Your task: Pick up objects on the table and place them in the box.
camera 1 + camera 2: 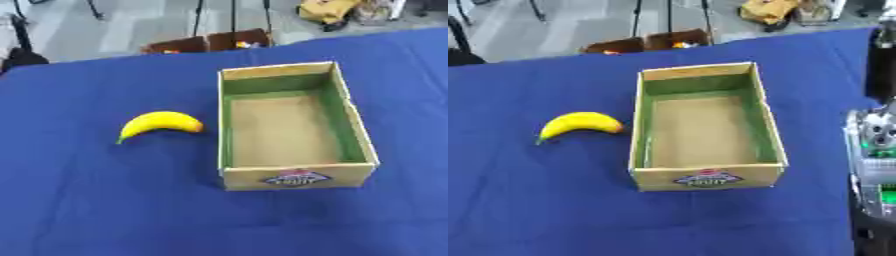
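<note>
1. A table covered in a blue cloth [79,210] fills most of both views; its far edge runs across the top, with grey floor beyond.
2. An open cardboard box [297,176] stands upright on the cloth, right of the table's middle, its short printed wall facing the near edge. The inner walls are green, the floor is plain brown card, and nothing lies in it.
3. A yellow banana [160,123] lies on the cloth just beside the box's left wall, apart from it (a narrow strip of blue shows between them). It arches toward the far edge, one tip pointing at the box, the other down toward the near left.
4. Part of the robot's right arm [875,150] shows at the right edge of the right eye view, silver and black with green spots, over the table's right side and clear of the box.
5. Neither hand appears whole in either view, so I cannot tell how open they are or whether they hold anything.
</note>
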